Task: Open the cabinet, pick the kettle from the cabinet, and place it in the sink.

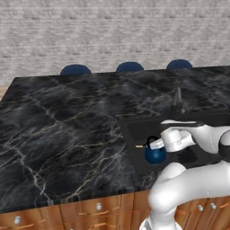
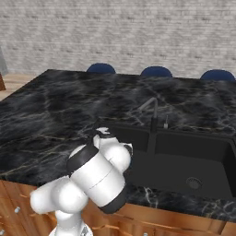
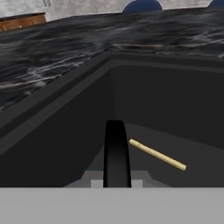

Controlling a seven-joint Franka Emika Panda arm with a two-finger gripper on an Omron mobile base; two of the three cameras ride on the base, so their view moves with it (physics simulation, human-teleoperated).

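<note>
One kettle (image 1: 155,155) hangs by its black handle from my end effector (image 1: 153,144), clamped tight, low inside the sink (image 1: 134,134) at frame centre-right; a thin yellow stick (image 3: 157,155) lies on the basin floor beside it.

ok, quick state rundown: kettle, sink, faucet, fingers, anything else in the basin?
kettle: upright, low inside the basin, held by its black loop handle.
gripper: fingers shut on the kettle handle.
sink: no water showing; drain uncovered.
faucet: not running, spout arched toward the left of the right base view.
wooden stick: lying flat on the sink floor, apart from the kettle handle.
</note>
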